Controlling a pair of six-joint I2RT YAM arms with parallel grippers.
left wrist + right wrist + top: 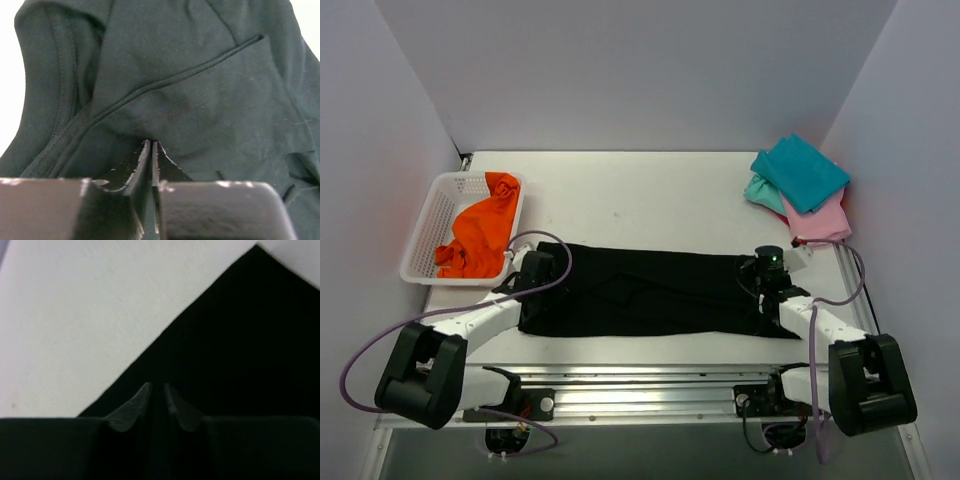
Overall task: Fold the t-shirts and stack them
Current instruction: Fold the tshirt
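Observation:
The black t-shirt (650,290) lies as a long folded strip across the table's front. My left gripper (535,268) is at its left end, its jaws pressed together on a fold of the black cloth (200,75) in the left wrist view (151,142). My right gripper (770,262) is at the strip's right end; in the right wrist view (157,386) its jaws stand nearly together on the black cloth (240,330) near a corner. The chest mark is hidden. A teal shirt (800,170) and a pink shirt (817,220) lie folded and stacked at the back right. An orange shirt (485,225) lies crumpled in the basket.
The white mesh basket (425,235) stands at the left edge of the table. A lighter teal cloth (763,192) pokes out under the stack. Bare white table (640,200) lies behind the black shirt, and shows in the right wrist view (75,315).

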